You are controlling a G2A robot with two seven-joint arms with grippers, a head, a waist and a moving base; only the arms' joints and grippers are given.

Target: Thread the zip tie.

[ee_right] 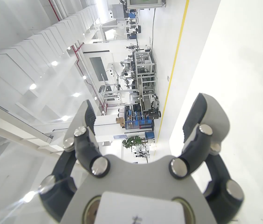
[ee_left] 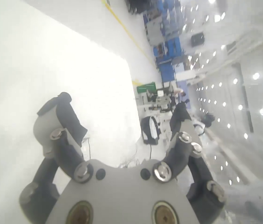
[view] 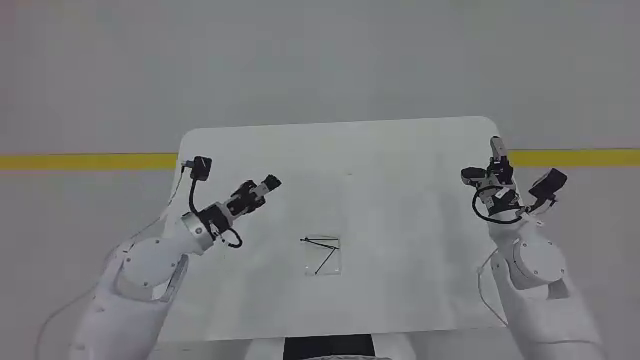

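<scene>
Lying on table (view: 400,210), zip tie (view: 320,243), barely discernible

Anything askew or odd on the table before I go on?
Nothing stands out. The zip tie lies flat near the middle of the table, untouched; the left gripper and right gripper are both open, apart from it.

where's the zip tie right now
In the top view the zip tie lies flat on the white table, on its near middle part between the two arms, closer to the left gripper, which does not touch it.
</scene>
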